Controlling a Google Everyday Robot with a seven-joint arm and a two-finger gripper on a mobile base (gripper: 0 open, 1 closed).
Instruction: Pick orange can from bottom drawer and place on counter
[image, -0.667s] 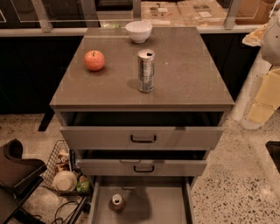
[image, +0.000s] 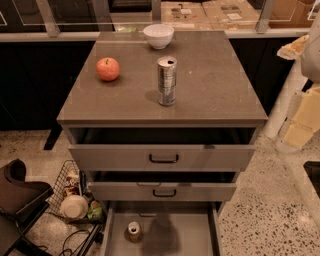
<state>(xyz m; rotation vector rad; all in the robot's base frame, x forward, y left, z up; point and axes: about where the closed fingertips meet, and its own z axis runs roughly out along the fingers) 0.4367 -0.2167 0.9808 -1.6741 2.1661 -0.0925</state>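
At the right edge, up beside the counter (image: 215, 85), hangs the gripper (image: 295, 46). Only a bit of it shows, but it is open. It holds nothing that can be seen. It is far from the orange can (image: 133, 231).

The orange can stands upright on the floor of the bottom drawer (image: 190, 235), near the left wall.

What could go wrong? The gripper has a long way to go down. The top drawer (image: 210, 157) and the middle drawer (image: 200, 191) are both pulled out a little. They stick out over the back of the bottom drawer. The arm could bump them on the way down. The orange can is close to the left wall, so there is not much room on that side. A push from the side could tip it, and then it would roll. The gripper could also go for the wrong one, the silver can (image: 167, 80) on the counter. Later, when the orange can is set down, it could knock the silver can over or send the apple (image: 108, 69) rolling.

Now the count. One orange can. One silver can. One apple. One white bowl (image: 158, 36). Three drawers, all open. One counter. One wire basket (image: 67, 182) on the floor at the left.
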